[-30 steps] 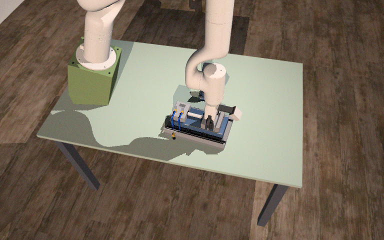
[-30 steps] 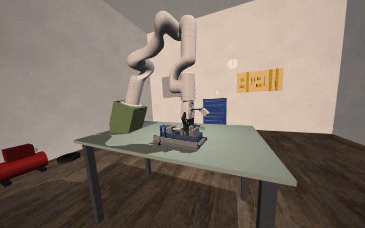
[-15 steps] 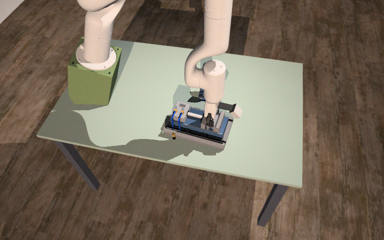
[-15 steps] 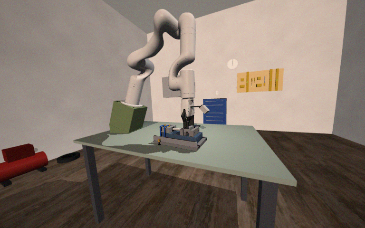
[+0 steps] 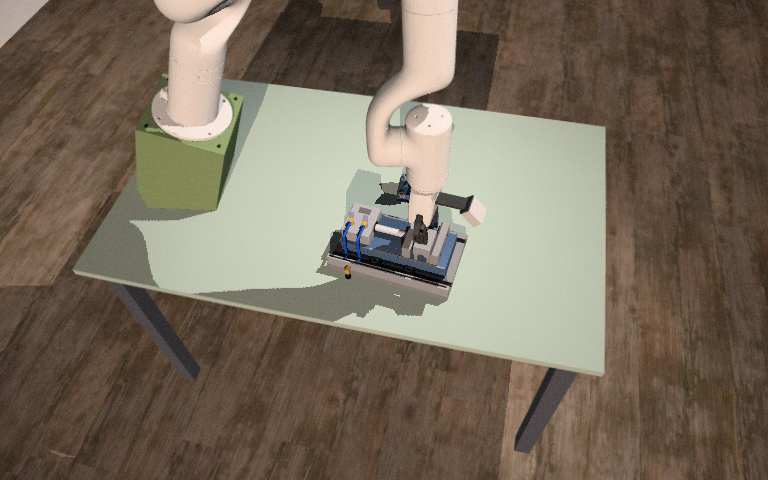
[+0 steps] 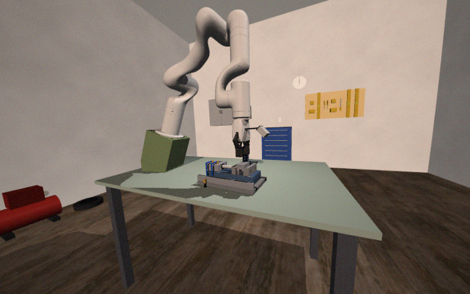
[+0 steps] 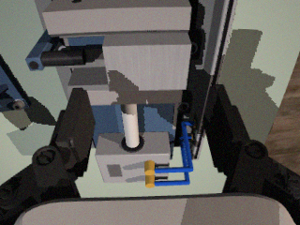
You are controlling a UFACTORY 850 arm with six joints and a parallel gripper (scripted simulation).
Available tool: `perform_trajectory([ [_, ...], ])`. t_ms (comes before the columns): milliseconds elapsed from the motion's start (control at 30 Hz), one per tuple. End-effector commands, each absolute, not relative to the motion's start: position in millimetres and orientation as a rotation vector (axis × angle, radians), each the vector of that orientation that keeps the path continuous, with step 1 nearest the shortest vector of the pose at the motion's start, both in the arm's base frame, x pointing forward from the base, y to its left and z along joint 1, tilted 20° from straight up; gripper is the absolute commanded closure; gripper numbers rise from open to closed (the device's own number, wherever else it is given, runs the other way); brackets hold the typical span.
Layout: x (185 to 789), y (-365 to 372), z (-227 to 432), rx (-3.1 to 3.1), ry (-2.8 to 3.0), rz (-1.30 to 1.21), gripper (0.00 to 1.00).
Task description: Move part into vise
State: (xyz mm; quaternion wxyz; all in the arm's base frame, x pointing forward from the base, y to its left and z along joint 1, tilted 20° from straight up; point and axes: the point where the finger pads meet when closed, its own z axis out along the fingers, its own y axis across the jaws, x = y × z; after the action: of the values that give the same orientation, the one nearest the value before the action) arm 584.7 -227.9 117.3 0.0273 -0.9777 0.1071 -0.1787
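the part (image 7: 145,60) is a plain grey block in the vise (image 7: 119,14), below my wide-open, empty gripper (image 7: 146,134).

dark wood floor (image 6: 398,207), pale walls (image 6: 69,86), blue door (image 6: 276,143)

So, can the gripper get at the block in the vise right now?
Probably yes. The gripper is open and empty, right above the block, which lies beside the fixed jaw. Nothing shows between gripper and block, and the fingers seem to stand wider than the block.
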Motion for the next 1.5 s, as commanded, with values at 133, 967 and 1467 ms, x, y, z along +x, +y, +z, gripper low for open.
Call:
perform_trajectory([
  [133, 578.6, -228.5, 136.8, -3.022, 0.331, -0.543, 0.19],
  [967, 577.2, -228.6, 140.4, -3.022, 0.331, -0.543, 1.0],
  [1467, 577.2, -228.6, 140.4, -3.022, 0.331, -0.543, 1.0],
])
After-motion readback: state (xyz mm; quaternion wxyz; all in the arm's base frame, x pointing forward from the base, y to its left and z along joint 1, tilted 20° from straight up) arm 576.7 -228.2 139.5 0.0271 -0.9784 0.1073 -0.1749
